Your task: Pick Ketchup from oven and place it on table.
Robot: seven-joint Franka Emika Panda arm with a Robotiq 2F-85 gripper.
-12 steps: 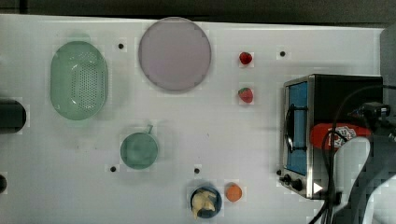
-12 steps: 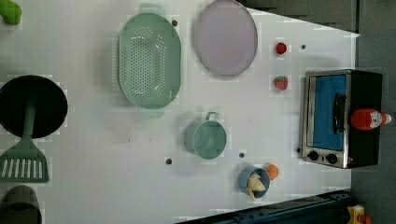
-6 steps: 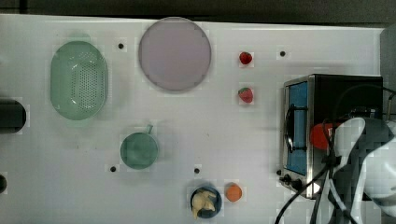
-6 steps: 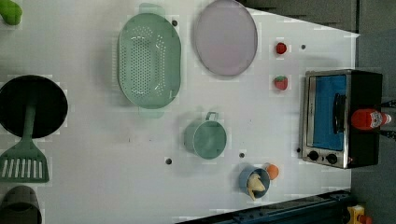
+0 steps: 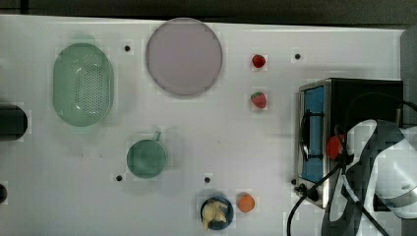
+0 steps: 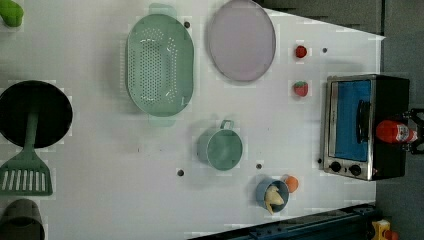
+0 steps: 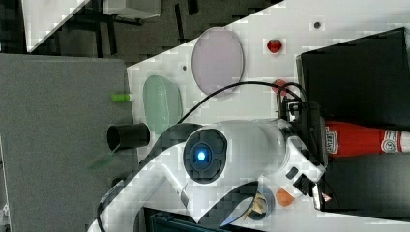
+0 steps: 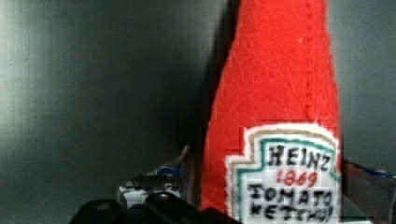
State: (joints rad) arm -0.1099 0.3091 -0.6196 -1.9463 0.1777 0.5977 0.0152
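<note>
One part of the ketchup (image 5: 335, 146) shows in the top view, a small red patch at about 3 o'clock of the frame; the white arm (image 5: 393, 172) covers the rest. In the left view the ketchup (image 6: 395, 132) lies on the black top of the oven (image 6: 367, 125), at the 3 o'clock edge of the frame, and one end is hidden behind the gripper there. The right view shows the bottle (image 7: 360, 140) lying flat on the oven's dark top, its white cap towards 3 o'clock and its base hidden behind the wrist. The oven's glass door is closed in the top and left views, and the oven stands on the white table (image 5: 206, 128).

The arm reaches over the oven, with its wrist just at the bottle's base. In the wrist view the gripper (image 8: 266, 186) stands wide open around the bottle's labelled body: one metal finger (image 8: 180, 170) is on one side, and the other is on the opposite side. I cannot tell if the fingers touch the bottle.
</note>
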